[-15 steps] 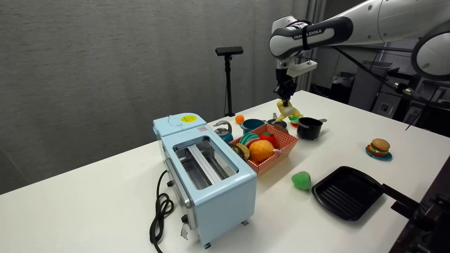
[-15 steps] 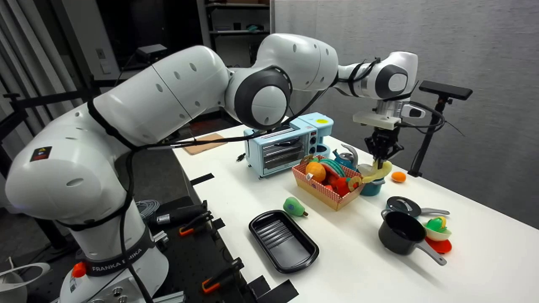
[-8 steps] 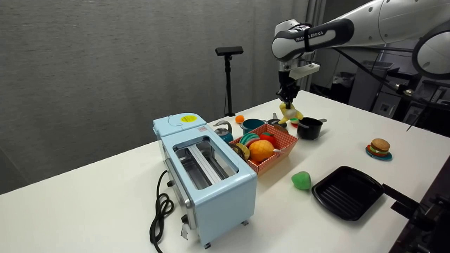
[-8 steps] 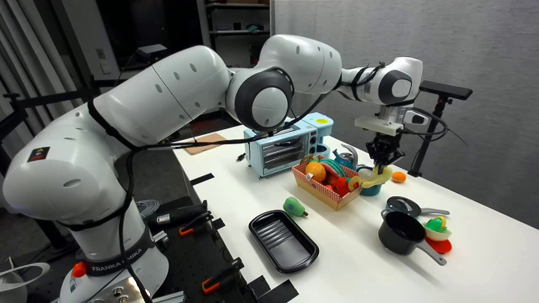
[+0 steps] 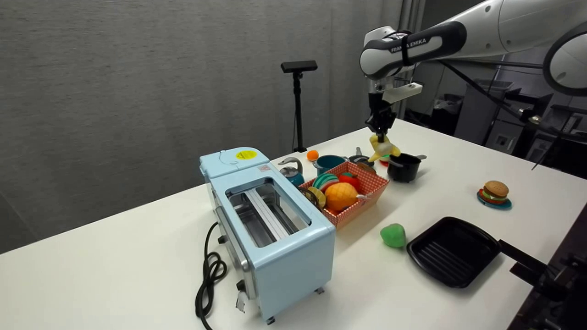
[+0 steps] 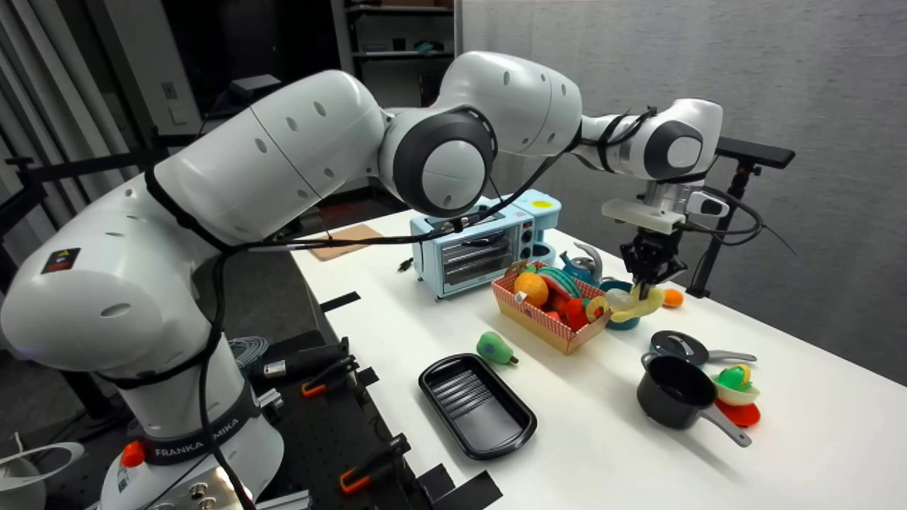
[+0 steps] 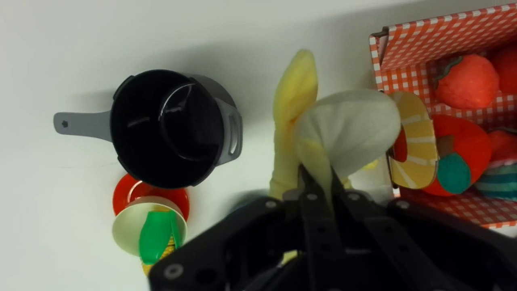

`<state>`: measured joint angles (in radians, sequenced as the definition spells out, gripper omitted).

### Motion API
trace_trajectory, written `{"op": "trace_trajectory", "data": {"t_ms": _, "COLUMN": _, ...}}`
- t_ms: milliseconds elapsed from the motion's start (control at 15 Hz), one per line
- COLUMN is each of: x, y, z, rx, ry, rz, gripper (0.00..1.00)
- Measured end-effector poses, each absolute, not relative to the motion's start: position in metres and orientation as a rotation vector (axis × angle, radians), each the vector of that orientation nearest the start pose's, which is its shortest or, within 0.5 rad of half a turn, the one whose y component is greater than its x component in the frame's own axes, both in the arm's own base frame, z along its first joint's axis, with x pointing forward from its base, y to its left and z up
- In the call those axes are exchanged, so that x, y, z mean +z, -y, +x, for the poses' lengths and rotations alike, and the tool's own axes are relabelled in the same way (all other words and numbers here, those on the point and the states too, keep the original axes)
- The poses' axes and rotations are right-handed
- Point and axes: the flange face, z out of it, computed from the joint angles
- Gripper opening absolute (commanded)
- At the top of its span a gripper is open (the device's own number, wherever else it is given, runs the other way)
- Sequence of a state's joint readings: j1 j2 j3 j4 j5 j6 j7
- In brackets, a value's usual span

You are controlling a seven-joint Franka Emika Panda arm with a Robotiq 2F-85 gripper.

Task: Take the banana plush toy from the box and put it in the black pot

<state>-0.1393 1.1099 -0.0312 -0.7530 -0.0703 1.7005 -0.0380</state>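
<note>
Banana plush toy (image 7: 313, 125) hangs from the gripper (image 7: 322, 180), whose jaws are clamped together on a narrow yellow strip of it. In the wrist view a long yellow lobe runs out ahead of the jaws, slightly to their left, while a whitish part bulges ahead and to their right. More yellow shows close in at the jaws, though the grip hides so much there that I can't fairly say how the cloth folds.

The black pot (image 7: 167, 129) stands upright on the white table (image 7: 80, 40), ahead of the jaws and well to their left in the same view, apart from the banana, with its long grey handle pointing away from them. Left of the jaws too, a cream bowl (image 7: 125, 232) with a green toy (image 7: 155, 238) in it sits partly over a red plate (image 7: 173, 194). To their right lies the box (image 7: 444, 38), red-checked inside and holding toy fruit (image 7: 470, 83), its near end showing just beside the whitish part.

In an exterior view a teal pot (image 5: 326, 166) and an orange toy (image 5: 312, 156) stand below the jaws and to their left, while a toy burger (image 5: 495, 190) sits lower, well off to their right.
</note>
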Motion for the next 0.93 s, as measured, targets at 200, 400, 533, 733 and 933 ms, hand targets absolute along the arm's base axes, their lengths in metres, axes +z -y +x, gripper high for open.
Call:
{"op": "trace_trajectory", "data": {"t_ms": 200, "x": 0.249, "y": 0.142, "z": 0.764, "rx": 0.288, "ry": -0.194, "rz": -3.199, "gripper": 0.01}}
{"op": "trace_trajectory", "data": {"t_ms": 400, "x": 0.246, "y": 0.158, "z": 0.756, "rx": 0.296, "ry": -0.225, "rz": -3.192, "gripper": 0.01}}
{"op": "trace_trajectory", "data": {"t_ms": 533, "x": 0.243, "y": 0.167, "z": 0.749, "rx": 0.302, "ry": -0.245, "rz": -3.188, "gripper": 0.01}}
{"op": "trace_trajectory", "data": {"t_ms": 733, "x": 0.239, "y": 0.179, "z": 0.738, "rx": 0.309, "ry": -0.265, "rz": -3.181, "gripper": 0.01}}
{"op": "trace_trajectory", "data": {"t_ms": 933, "x": 0.239, "y": 0.186, "z": 0.726, "rx": 0.306, "ry": -0.278, "rz": -3.164, "gripper": 0.01}}
